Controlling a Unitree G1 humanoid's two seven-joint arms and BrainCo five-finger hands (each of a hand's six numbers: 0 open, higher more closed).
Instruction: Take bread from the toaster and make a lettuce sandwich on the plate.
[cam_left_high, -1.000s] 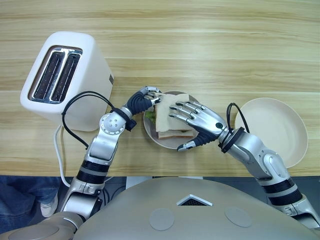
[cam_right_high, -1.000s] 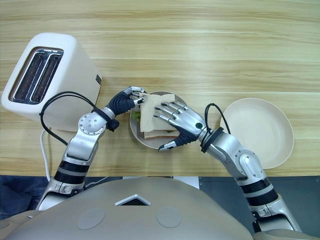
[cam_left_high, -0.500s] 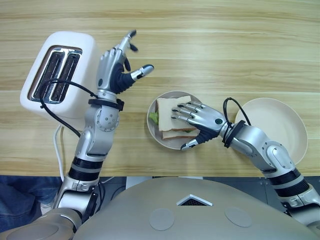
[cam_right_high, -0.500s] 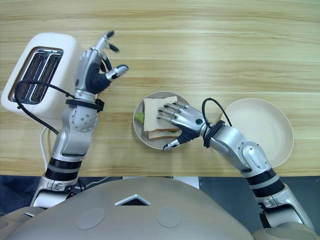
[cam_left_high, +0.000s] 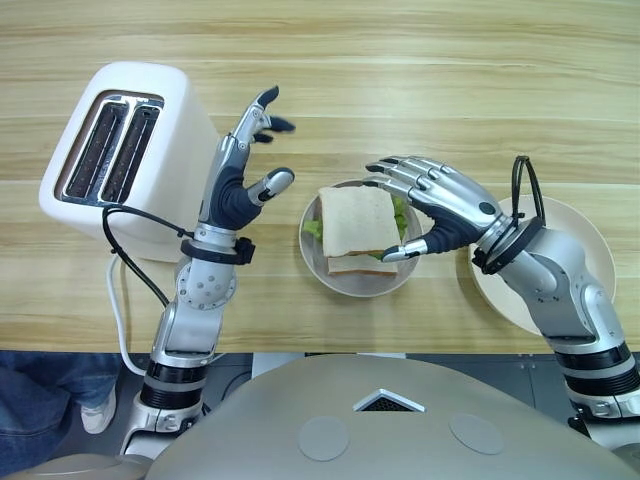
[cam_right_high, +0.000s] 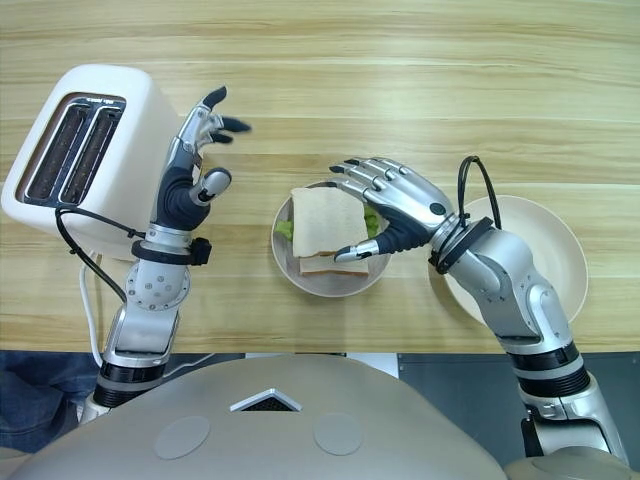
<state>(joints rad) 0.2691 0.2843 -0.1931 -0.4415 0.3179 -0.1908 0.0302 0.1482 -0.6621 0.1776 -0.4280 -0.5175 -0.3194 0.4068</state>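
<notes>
The left hand (cam_left_high: 238, 175) is up in the air with its fingers spread wide, and it holds nothing. The white toaster (cam_left_high: 175, 110) stands just beside this hand, on its left, and the two dark slots (cam_left_high: 110, 150) on top face up. A white cord (cam_left_high: 113, 320) runs from the toaster down the wooden table (cam_left_high: 400, 80), on the left of this arm. To the right of the left hand, a little way off, sits the round plate (cam_left_high: 362, 290). The sandwich (cam_left_high: 355, 222) lies on that plate. It has a white slice of bread on top and another slice under it that peeks out at the near edge. Green lettuce (cam_left_high: 404, 213) pokes out from between the slices on the right side, and a bit more shows on the left side. The right hand (cam_left_high: 440, 200) hangs over the right edge of the plate. Its fingers are stretched out and a little bent, and it holds nothing. The lettuce is right below its fingers. The thumb tip is very near the right edge of the sandwich, but I cannot tell if it touches. A second plate (cam_left_high: 575, 235) lies under the right wrist and arm, just to the right of the sandwich plate.
</notes>
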